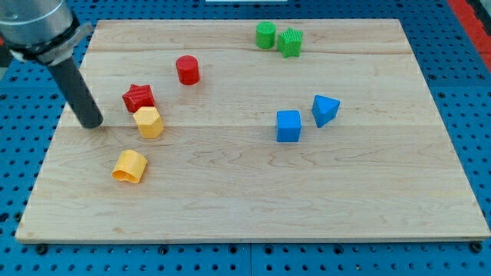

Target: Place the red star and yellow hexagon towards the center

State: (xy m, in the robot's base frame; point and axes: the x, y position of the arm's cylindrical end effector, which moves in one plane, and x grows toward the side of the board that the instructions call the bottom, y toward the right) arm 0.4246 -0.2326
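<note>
tip (92, 123): lower end of the dark rod, down on the board at the view's left, just left of the red star and yellow hexagon, apart from both
fingers: none on this rig, just a plain straight rod, so nothing to open or close
red star (139, 97): left part of the board, up and right of the tip, near but not touching it
yellow hexagon (149, 122): right below the star, looks to be touching it or nearly so, level with the tip and to its right
key relation: both task blocks lie on the view's right of the tip, and the board's center lies further right still, so tip, pair and center sit roughly in one line; probably a rightward push does it
long axis: pair stacked top to bottom in the view, crosswise to that push line, so one could slip off around the rod
other blocks: red cylinder (187, 70) up right of the star; yellow block (130, 166), rounded and open-looking, below the hexagon; blue cube (288, 126) and blue wedge (325, 110) right of center; two green blocks (278, 38) at the top, ribbed sides
surface: pale wooden board (253, 199), smooth planks, on a blue perforated table (23, 169)
block look: matte, chunky, likely light and easy to slide
</note>
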